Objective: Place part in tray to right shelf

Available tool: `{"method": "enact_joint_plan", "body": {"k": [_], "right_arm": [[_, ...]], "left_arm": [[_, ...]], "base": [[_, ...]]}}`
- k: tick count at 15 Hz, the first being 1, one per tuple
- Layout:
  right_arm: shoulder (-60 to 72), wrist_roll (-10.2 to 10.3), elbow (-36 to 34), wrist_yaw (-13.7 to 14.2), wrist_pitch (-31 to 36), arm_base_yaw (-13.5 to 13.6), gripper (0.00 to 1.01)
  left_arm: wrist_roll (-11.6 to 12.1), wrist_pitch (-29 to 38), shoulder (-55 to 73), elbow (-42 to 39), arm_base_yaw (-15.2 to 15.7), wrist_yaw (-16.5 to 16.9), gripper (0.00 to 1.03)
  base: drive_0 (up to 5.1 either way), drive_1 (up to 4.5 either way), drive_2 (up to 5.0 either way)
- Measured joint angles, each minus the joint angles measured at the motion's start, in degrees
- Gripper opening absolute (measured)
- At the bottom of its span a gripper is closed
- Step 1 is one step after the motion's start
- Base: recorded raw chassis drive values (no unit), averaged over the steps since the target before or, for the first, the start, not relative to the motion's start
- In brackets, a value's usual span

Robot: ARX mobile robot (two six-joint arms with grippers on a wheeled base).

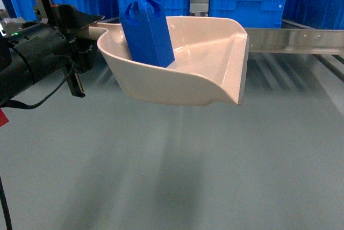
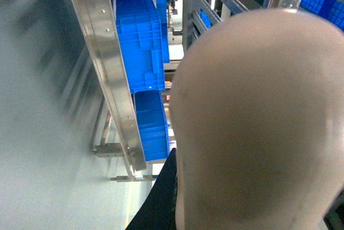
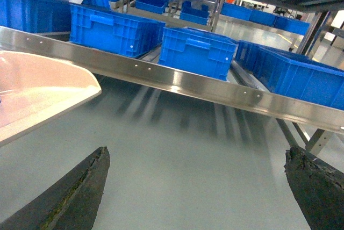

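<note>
**Carrying the loaded scoop toward the roller rack**

Spreading across the far side of the scene, the wide stainless-steel rack with its shiny riveted front rail point(image 1: 293, 40) is waiting as the drop-off place; its roller bed shows only as blurred pale streaks beyond the rail, and big blue plastic crates point(image 1: 247, 5) are standing behind it. Hanging in the air in front of that rail, the large cream-beige plastic scoop with high curved sides point(image 1: 177, 82) is facing right, its long far side nearest the rail, its handle running left into the black left gripper point(image 1: 86, 32). Where that gripper's fingers meet the handle is hidden, so I cannot tell how tightly they are closing, though the scoop seems to be hanging from that grasp alone. Standing slightly tilted in the scoop's deep left end, the small bright blue plastic block with a peaked, looped top point(image 1: 146, 31) is leaning toward the back wall.

The right gripper point(image 3: 196, 187) is hovering empty, its dark fingers point(image 3: 75, 189) spread wide apart.

This looks like the transport step. Next, the scoop probably needs carrying right and farther, over the rail, then setting down level so the block does not topple.
</note>
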Motion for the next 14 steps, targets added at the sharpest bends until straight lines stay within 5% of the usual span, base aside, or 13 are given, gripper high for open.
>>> {"method": "enact_joint_plan", "body": {"k": [14], "right_arm": [[0.0,0.0,0.0,0.0,0.1,0.0,0.98]], "left_arm": [[0.0,0.0,0.0,0.0,-0.5,0.4,0.15]], "base": [[0.1,4.01,-3.8]]}}
